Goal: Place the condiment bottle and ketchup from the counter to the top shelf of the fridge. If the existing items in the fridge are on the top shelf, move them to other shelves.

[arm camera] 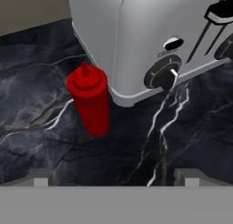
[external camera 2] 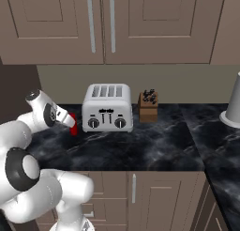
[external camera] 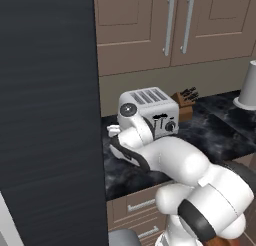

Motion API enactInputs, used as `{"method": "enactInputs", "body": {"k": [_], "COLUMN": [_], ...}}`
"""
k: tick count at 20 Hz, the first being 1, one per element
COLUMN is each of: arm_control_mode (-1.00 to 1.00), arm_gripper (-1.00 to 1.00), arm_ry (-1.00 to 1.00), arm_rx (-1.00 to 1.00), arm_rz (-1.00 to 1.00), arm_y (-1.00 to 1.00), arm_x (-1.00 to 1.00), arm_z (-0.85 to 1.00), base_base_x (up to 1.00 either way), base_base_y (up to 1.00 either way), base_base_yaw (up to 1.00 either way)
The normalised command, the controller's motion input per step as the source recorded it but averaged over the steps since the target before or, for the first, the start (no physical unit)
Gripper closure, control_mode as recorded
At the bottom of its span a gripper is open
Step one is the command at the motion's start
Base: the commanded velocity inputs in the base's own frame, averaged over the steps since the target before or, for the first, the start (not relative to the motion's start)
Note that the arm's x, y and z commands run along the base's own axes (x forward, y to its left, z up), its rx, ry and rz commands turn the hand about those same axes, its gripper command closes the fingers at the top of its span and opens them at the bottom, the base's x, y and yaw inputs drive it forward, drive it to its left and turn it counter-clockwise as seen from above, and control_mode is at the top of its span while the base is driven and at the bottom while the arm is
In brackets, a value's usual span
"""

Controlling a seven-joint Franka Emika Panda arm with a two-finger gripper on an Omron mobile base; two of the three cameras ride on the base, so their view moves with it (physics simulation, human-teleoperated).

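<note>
Light grey finger tips of my gripper (arm camera: 116, 176) stand wide apart at the bottom of the hand view, with nothing between them, so I read it as open and empty. Beyond them the red ketchup (arm camera: 90, 99) bottle stands upright on the black marbled counter (arm camera: 41, 141), just beside the corner of the silver toaster (arm camera: 150, 32); I cannot tell whether the two touch. In the right base view I see a sliver of the ketchup (external camera 2: 72, 123) past my wrist, left of the toaster (external camera 2: 107, 107). A brown knife block (external camera 2: 148, 106) sits to the toaster's right, and a grey upturned cup-like object (external camera 2: 233, 104) stands at the counter's far right. Brown cabinets (external camera 2: 112, 23) hang above.
</note>
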Motion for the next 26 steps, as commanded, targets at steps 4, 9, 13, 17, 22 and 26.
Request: {"method": "enactInputs", "body": {"k": [4, 9, 13, 17, 22, 26], "arm_control_mode": [-1.0, -1.0, -1.0, -1.0, -1.0, -1.0], "arm_gripper": [-1.0, -1.0, -1.0, -1.0, -1.0, -1.0], "arm_ry": [0.05, 0.0, -0.02, -0.02, 0.0, 0.0], "arm_rx": [-0.08, -0.02, 0.0, 0.0, 0.0, -0.01], "arm_rz": [-0.05, -0.05, -0.06, -0.07, -0.05, -0.04], "arm_y": [0.21, 0.05, 0.0, 0.0, 0.0, 0.0], "arm_x": [0.09, 0.06, 0.08, 0.16, 0.22, 0.37], "arm_z": [-0.23, -0.09, -0.08, -0.01, -0.01, -0.08], "base_base_x": [0.0, 0.0, 0.0, 0.0, 0.0, 0.0], "base_base_y": [0.0, 0.0, 0.0, 0.0, 0.0, 0.0], "base_base_yaw": [0.0, 0.0, 0.0, 0.0, 0.0, 0.0]}}
